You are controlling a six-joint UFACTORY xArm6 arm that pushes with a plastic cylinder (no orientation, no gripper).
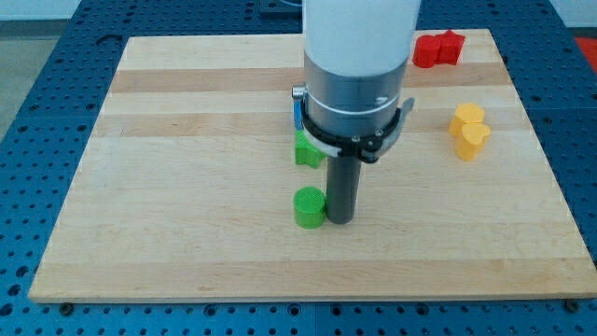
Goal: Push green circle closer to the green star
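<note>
The green circle (309, 206) is a short green cylinder a little below the board's middle. The green star (307, 149) sits just above it, partly hidden behind the arm's body. My tip (340, 222) rests on the board right beside the green circle, on its right side, touching or nearly touching it. The dark rod rises from the tip into the white and grey arm body.
A red circle and a red star (437, 49) sit together at the board's top right. Two yellow blocks (469, 131) lie at the right. A blue block (298, 114) peeks out behind the arm, above the green star. The wooden board (187, 187) rests on a blue perforated table.
</note>
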